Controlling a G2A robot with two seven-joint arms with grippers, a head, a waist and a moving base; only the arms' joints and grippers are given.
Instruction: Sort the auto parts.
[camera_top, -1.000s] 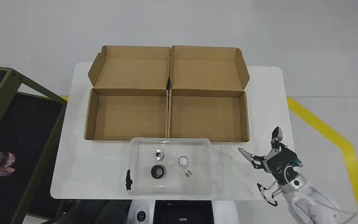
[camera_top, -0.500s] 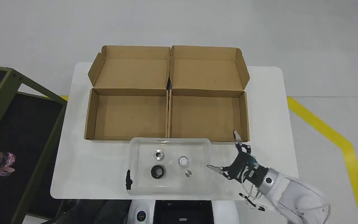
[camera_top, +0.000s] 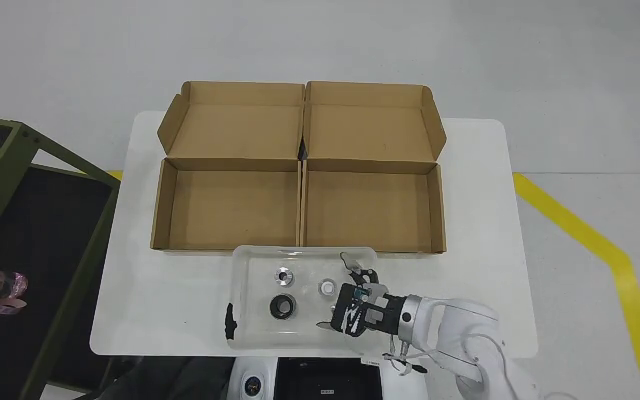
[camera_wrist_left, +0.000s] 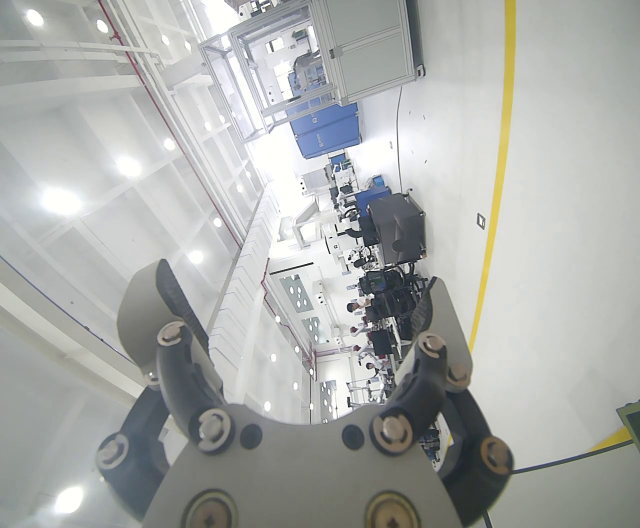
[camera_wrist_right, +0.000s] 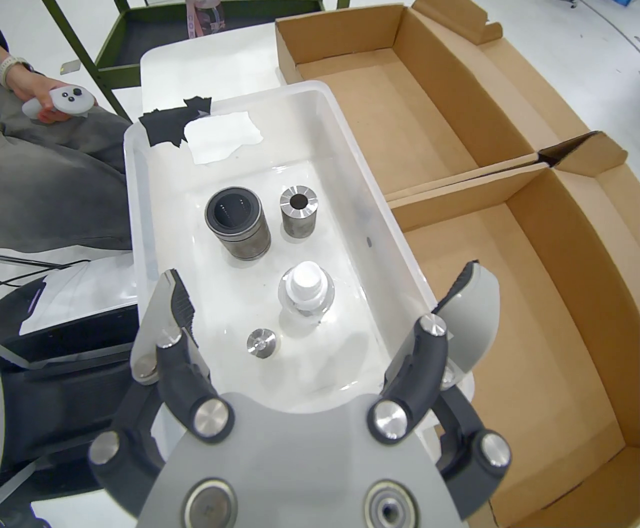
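A clear plastic bin (camera_top: 305, 250) at the table's front holds several metal parts. Among them are a dark ring-shaped bearing (camera_top: 284, 306) (camera_wrist_right: 237, 222), a silver cylinder with a centre hole (camera_top: 285, 274) (camera_wrist_right: 299, 210), a white-capped part (camera_top: 326, 287) (camera_wrist_right: 305, 290) and a small silver disc (camera_wrist_right: 261, 342). My right gripper (camera_top: 333, 292) (camera_wrist_right: 324, 286) hangs open over the bin's right half, above the white-capped part and the disc, holding nothing. My left gripper (camera_wrist_left: 297, 282) is open and empty, pointing out into the room.
Two open cardboard boxes (camera_top: 230, 208) (camera_top: 372, 208) sit side by side behind the bin, both empty, lids folded back. Black tape (camera_wrist_right: 170, 122) and a paper label mark the bin's left wall. White table (camera_top: 480, 200) lies bare to the right.
My right arm has swung left from the table's front right edge to above the bin, its gripper staying open. The parts have not moved.
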